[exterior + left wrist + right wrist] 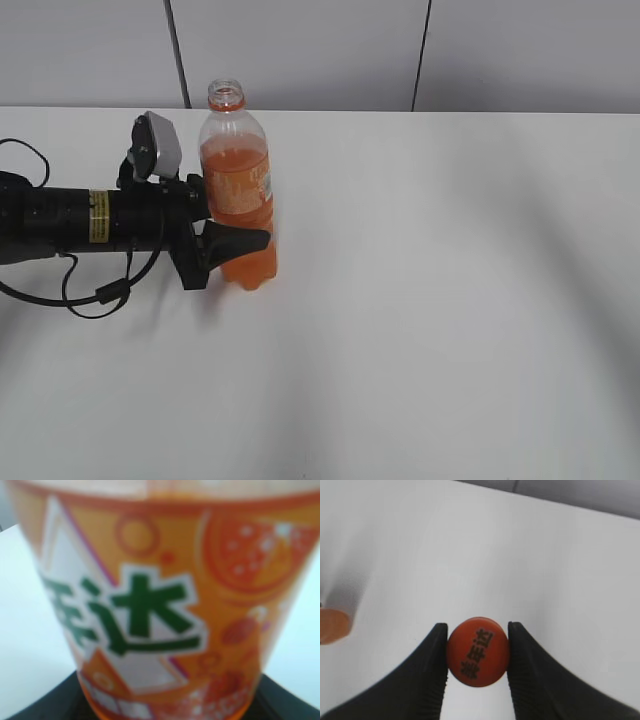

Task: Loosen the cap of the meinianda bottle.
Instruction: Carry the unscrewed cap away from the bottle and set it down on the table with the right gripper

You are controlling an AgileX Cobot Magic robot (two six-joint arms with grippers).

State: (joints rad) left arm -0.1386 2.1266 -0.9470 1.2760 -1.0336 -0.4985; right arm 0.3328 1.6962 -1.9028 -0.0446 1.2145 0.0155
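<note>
- Exterior view: the bottle point(238, 190) is seen upright on the left part of the white tabletop point(450, 300), clear plastic with orange drink up to its shoulder and an orange-and-white label around the middle. Its mouth is uncapped; an orange ring is seen at the neck.
- The left end effector point(240, 243) is closed on the lower body of the bottle, reached from the left by a black arm lying low over the tabletop. One black finger point(235, 242) is seen across the front of the bottle.
- Grey wall panels are seen behind the tabletop.
- Left wrist view: the frame is filled by the blurred label point(150, 610), with green characters on white over orange. Dark finger edges are seen at the bottom corners.
- Right wrist view: the cap point(478, 651), orange with dark characters on top, is gripped between the two black fingers point(432, 680) of the right end effector point(478, 655), above the tabletop point(520, 555).
- An orange object is cut by the left edge; what it is cannot be told.
</note>
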